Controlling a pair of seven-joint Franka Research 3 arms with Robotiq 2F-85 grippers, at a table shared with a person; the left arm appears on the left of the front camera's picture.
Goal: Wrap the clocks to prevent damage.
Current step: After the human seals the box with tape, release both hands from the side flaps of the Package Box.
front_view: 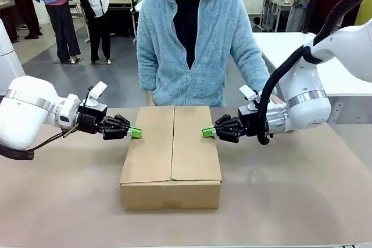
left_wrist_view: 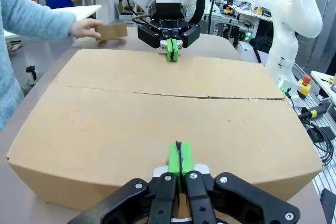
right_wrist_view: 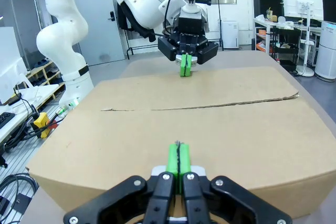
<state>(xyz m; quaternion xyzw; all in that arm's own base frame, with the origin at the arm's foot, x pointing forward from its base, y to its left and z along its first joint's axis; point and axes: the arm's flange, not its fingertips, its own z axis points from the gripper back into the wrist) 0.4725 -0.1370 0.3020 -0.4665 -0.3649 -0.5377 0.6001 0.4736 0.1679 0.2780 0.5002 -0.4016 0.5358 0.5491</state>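
The clocks are hidden. A closed brown cardboard box (front_view: 171,155) lies in the middle of the table, its top flaps meeting in a seam (left_wrist_view: 173,95). My left gripper (front_view: 135,132) is shut with nothing in it, its green pads pressed together at the box's left top edge (left_wrist_view: 180,158). My right gripper (front_view: 207,133) is shut too and holds nothing, at the box's right top edge (right_wrist_view: 178,156). The two grippers face each other across the box top (right_wrist_view: 199,124). From each wrist view the other gripper shows at the far edge: the right gripper (left_wrist_view: 171,51) and the left gripper (right_wrist_view: 185,66).
A person in a light blue fleece (front_view: 197,45) stands at the far side of the table. One of their hands (left_wrist_view: 84,27) holds a small flat brown thing (left_wrist_view: 113,31) beyond the box. Bare brown tabletop (front_view: 290,190) surrounds the box. A white table (front_view: 343,79) stands at the right rear.
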